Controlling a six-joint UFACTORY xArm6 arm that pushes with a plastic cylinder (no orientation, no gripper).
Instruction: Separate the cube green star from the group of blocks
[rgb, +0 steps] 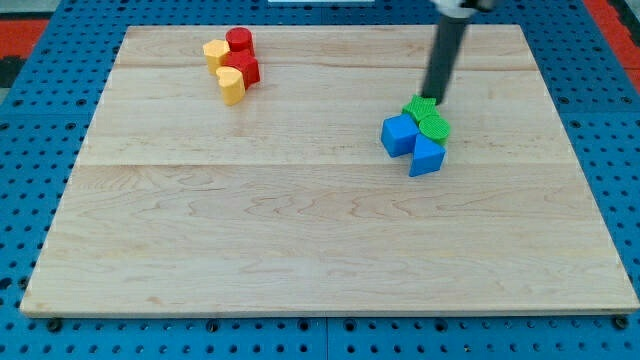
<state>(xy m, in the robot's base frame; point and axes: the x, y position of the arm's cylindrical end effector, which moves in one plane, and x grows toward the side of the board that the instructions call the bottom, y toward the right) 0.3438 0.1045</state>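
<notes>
My tip (434, 100) just above-right of green star (421, 107), touching

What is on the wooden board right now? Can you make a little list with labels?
board: pale wooden board on a blue pegboard
right group: green star block, green round block, blue cube block, blue triangular block, all bunched together
top-left group: two red blocks and two yellow blocks, bunched together
my tip: dark rod's end just above the green star, at the view's top side of it
</notes>
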